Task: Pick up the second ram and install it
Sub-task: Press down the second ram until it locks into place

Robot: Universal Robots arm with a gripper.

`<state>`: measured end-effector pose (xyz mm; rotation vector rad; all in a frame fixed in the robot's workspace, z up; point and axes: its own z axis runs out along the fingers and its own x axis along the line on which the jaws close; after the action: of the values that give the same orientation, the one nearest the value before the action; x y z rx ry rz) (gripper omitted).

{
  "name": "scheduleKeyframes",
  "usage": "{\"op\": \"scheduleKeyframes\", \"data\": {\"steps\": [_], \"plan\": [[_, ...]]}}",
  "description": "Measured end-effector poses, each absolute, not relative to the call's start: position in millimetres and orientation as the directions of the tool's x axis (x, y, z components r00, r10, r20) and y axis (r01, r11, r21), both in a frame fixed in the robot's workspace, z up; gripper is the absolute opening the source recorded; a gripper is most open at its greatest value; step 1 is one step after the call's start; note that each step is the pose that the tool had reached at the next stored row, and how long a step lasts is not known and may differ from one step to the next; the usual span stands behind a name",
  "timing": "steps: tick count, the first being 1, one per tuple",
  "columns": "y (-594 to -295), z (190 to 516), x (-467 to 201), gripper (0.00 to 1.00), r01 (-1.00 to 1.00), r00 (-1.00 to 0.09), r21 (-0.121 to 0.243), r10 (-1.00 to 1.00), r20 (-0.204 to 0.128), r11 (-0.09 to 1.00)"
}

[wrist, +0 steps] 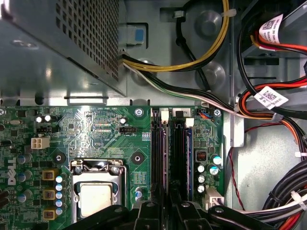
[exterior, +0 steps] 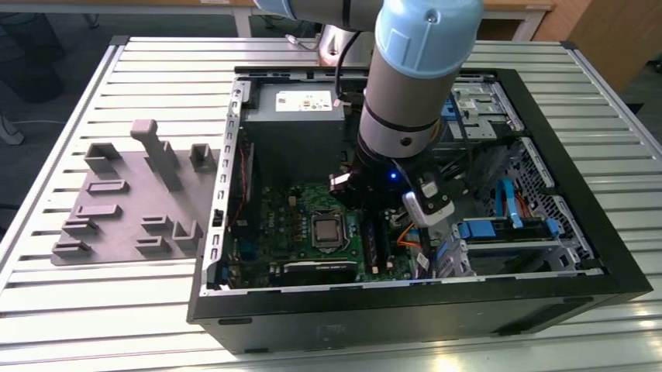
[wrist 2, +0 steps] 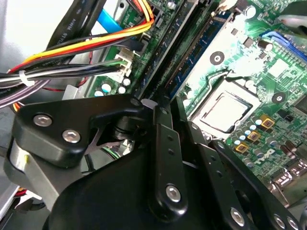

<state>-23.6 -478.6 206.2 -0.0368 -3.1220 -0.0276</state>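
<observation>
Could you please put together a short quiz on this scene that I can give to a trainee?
1. True or false: the gripper hangs outside the computer case.
2. What lies on the slatted table on the exterior view's left of the case? A) a grey fixture tray B) a keyboard C) a monitor
3. In the first wrist view, which square, metal-framed part sits beside the memory slots?
Key: 1 false, it is inside the case, over the memory slots. 2 A. 3 the processor socket.
</observation>
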Motion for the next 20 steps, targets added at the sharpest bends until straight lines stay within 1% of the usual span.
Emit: {"op": "scheduleKeyframes", "data": {"steps": [5,8,9,10,11,20], "plan": [[-479,212,-24,0.21,0.024,-1.000,0.017,0.023,0.019,1.000],[-479,227,-24,0.21,0.024,-1.000,0.018,0.023,0.020,1.000],[-479,227,-24,0.20,0.024,-1.000,0.018,0.023,0.020,1.000],[-479,227,-24,0.13,0.024,-1.000,0.018,0.023,0.020,1.000],[-479,227,-24,0.11,0.024,-1.000,0.018,0.023,0.020,1.000],[-479,227,-23,0.11,0.024,-1.000,0.017,0.023,0.020,1.000]]}}
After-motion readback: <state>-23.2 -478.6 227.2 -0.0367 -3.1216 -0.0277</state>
